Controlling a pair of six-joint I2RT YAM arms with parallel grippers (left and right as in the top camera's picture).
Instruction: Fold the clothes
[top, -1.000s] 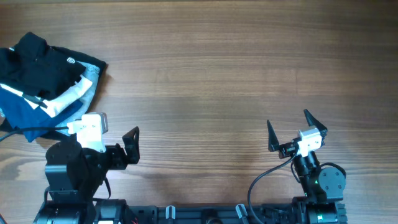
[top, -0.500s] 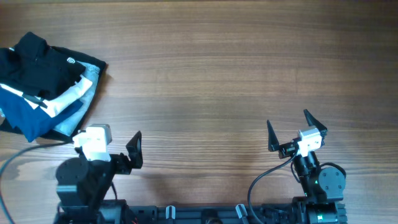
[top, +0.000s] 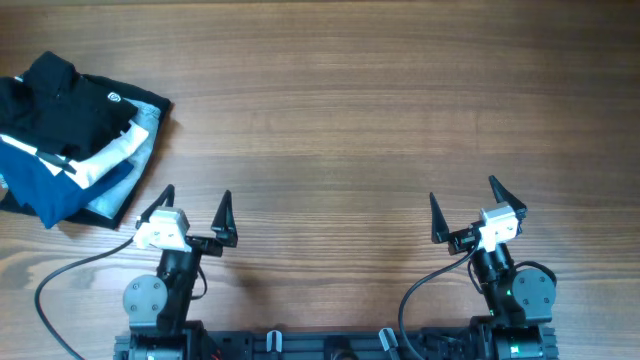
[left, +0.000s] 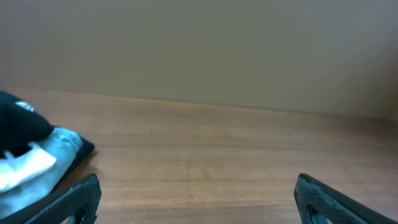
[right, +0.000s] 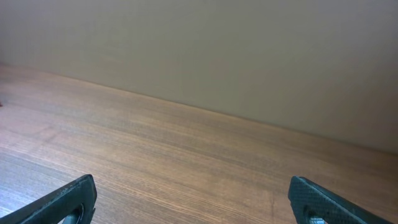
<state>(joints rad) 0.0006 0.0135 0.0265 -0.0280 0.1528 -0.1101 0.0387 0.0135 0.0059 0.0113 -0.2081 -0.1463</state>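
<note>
The black T-shirt (top: 60, 100), with a small round white logo, lies crumpled on top of a pile at the table's far left. An edge of it shows at the left edge of the left wrist view (left: 18, 121). My left gripper (top: 193, 210) is open and empty, near the front edge, to the right of and below the pile. My right gripper (top: 465, 207) is open and empty at the front right, far from the shirt. Both wrist views show open jaws over bare wood, the left gripper (left: 199, 199) and the right gripper (right: 186, 202).
Under the black shirt lie a blue garment (top: 45, 185), a white piece with black stripes (top: 105, 158) and a light grey-blue garment (top: 145, 135), also seen in the left wrist view (left: 59, 146). A cable (top: 70, 275) runs by the left arm. A plain wall stands behind the wooden table (top: 350, 120).
My left arm has turned and now points straight ahead, its jaws open. The right arm and the clothes have not moved.
</note>
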